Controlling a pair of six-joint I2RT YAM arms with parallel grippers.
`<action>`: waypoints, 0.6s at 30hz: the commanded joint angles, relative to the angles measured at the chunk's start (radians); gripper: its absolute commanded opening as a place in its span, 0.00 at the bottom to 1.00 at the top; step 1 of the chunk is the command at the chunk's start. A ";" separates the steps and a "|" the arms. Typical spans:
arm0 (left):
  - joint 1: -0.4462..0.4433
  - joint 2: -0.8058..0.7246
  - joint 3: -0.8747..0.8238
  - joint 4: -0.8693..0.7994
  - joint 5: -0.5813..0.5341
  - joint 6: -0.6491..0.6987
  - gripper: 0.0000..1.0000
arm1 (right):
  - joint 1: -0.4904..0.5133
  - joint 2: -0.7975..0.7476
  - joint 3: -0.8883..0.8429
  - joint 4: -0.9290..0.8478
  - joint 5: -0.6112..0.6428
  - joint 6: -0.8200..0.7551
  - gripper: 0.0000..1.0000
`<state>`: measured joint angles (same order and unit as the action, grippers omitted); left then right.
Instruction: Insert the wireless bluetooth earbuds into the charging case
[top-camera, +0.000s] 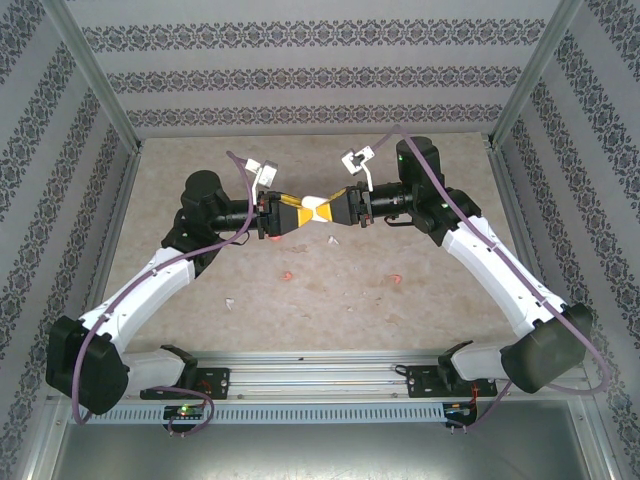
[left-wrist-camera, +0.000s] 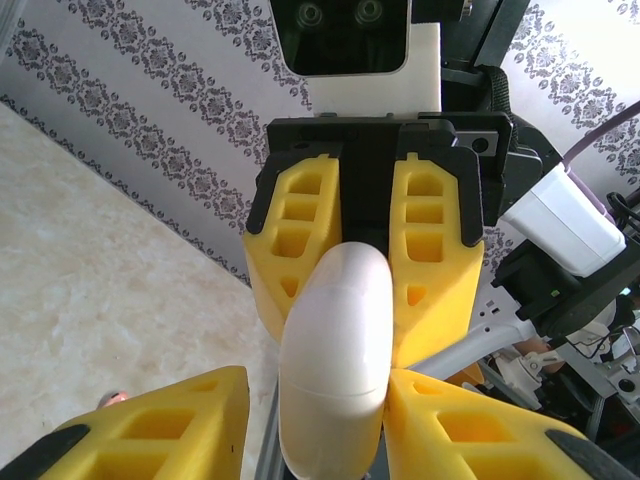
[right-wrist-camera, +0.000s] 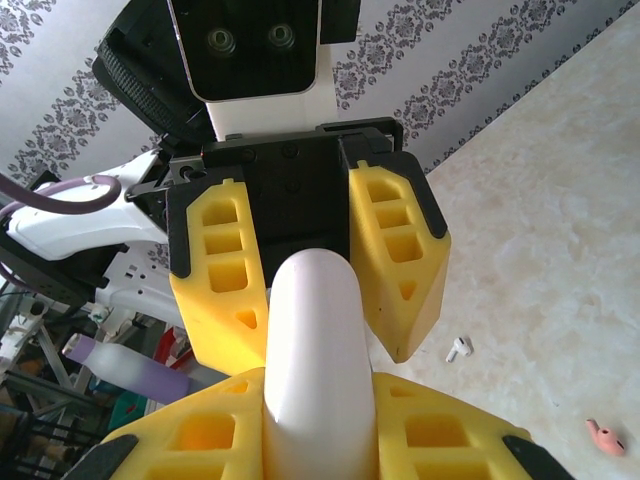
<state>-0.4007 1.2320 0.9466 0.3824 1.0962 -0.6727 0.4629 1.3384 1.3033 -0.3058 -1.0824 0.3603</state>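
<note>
Yellow fingers (left-wrist-camera: 150, 435) of the left gripper (left-wrist-camera: 315, 385) stand closest in the left wrist view. They are closing on one end of the white case (left-wrist-camera: 335, 320), still farther apart than the case is wide, and the pads do not yet both press on the shell. On the other end of the case the right gripper (right-wrist-camera: 318, 385) has a hold, narrow and tight. So the case hangs in the air between the two grippers, which face each other, and it touches nothing else. A thin seam (left-wrist-camera: 340, 392) runs across the case near the left fingertips. The lid looks closed, though I cannot see the hinge.

No earbuds (top-camera: 333, 240) are in the case; all four lie on the table (top-camera: 330, 320), lower than it. One white earbud is near the case, a little toward the arm bases. Two coral earbuds (top-camera: 288, 273) lie farther from the case, one to each side. The second white one is the farthest from the case, on the left.

I judge the step in hand is to open the lid. To do it well, one gripper should hold the body firmly while the other turns the lid slowly about its hinge. Neither grip should cross the seam, or it will clamp the lid shut. The shell looks smooth and round, so it may slip under a quick pull.
</note>
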 joint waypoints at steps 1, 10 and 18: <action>-0.014 0.009 0.027 0.047 0.017 -0.016 0.39 | 0.014 0.004 0.008 0.011 -0.025 -0.021 0.11; -0.033 0.011 0.025 0.026 0.009 0.023 0.21 | 0.018 0.005 0.006 -0.003 -0.025 -0.032 0.10; -0.033 -0.064 -0.027 -0.024 -0.051 0.197 0.00 | 0.029 0.004 0.009 -0.043 -0.018 -0.067 0.18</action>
<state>-0.4133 1.2076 0.9360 0.3603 1.0843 -0.5900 0.4683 1.3407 1.3033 -0.3214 -1.0927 0.3195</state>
